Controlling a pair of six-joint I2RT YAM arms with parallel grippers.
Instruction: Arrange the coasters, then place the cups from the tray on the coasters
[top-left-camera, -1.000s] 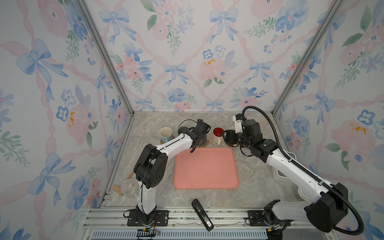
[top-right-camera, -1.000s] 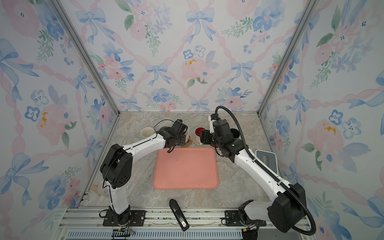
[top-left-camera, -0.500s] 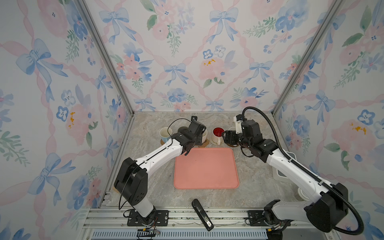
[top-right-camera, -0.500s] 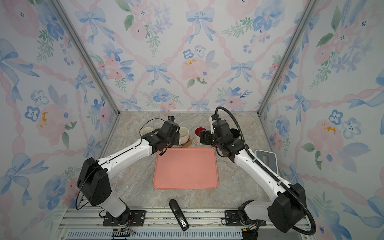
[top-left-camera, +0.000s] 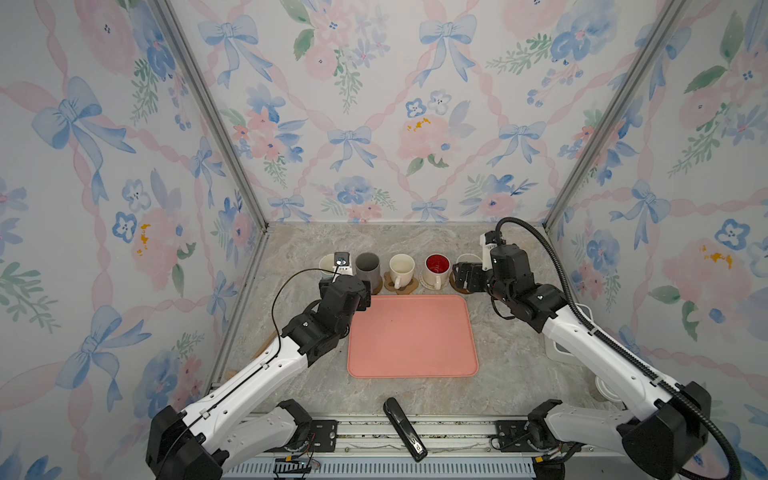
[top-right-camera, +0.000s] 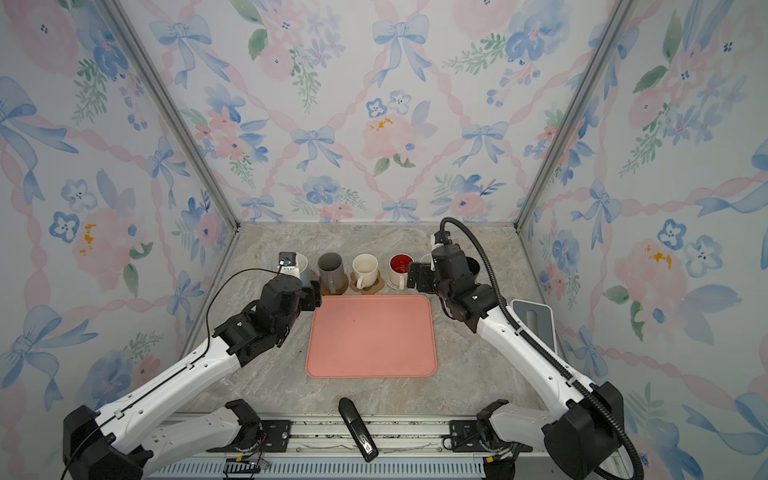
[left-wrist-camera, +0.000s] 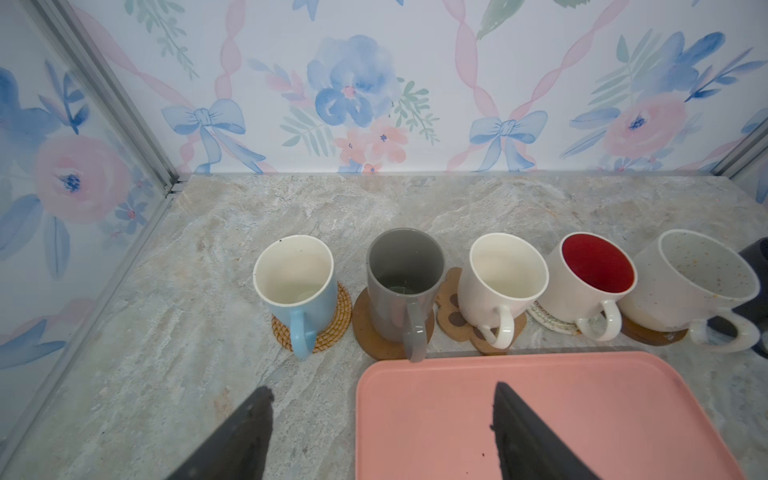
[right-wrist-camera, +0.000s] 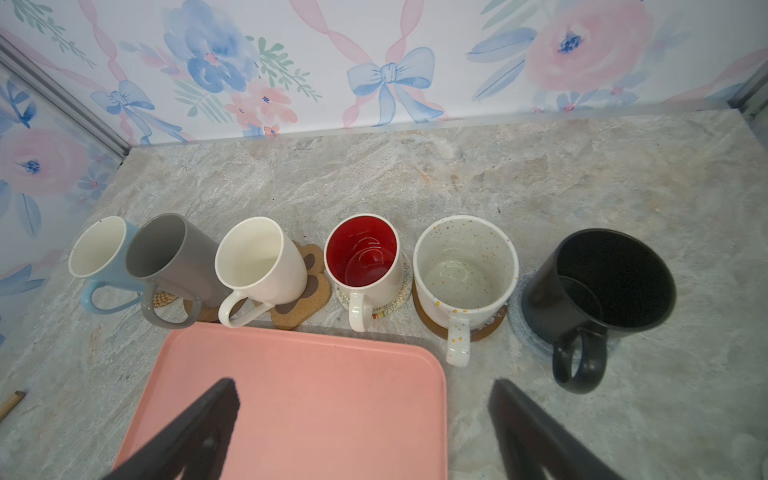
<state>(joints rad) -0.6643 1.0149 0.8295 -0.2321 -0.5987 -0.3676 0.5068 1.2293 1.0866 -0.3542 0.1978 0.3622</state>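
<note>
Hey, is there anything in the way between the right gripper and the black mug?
Nothing visible. The right gripper, jaws open, hangs over a corner of the tray, and only bare tabletop lies between it and the black mug. The speckled mug stands beside, apart from it.

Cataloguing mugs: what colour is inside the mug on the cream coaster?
Red; that mug shows best in the right wrist view.

Bright, even light; warped edges
</note>
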